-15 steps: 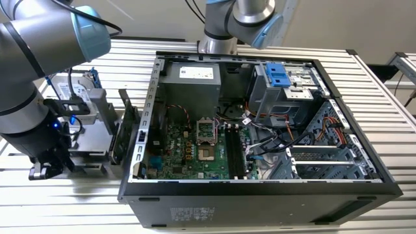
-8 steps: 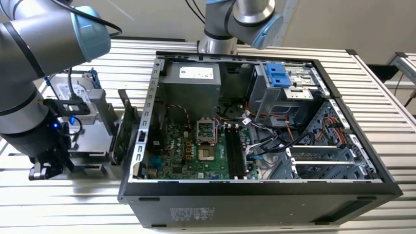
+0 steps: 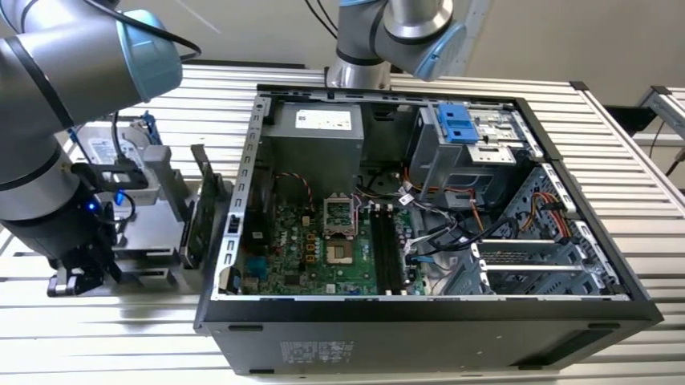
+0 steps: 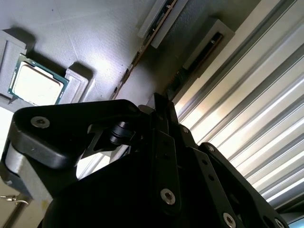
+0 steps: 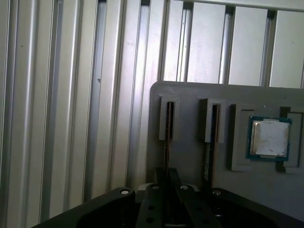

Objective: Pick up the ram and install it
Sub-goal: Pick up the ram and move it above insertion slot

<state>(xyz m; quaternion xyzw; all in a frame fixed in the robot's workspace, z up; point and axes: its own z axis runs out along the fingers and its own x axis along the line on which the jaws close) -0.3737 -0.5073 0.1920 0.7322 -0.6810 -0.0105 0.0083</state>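
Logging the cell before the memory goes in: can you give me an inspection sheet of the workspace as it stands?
Surface: slatted aluminium table carrying a grey parts holder.
Job's things: the ram stands edge-on in a holder slot, not yet lifted; a second stick stands in the neighbouring slot.
Clutter: open computer case; processor chip and hard drive in the holder.
Grippers: gripper lined up with the ram's slot; contact cannot be told.
Cables: wire bundles inside the case.
Surroundings: arm joint behind the case; plain wall.
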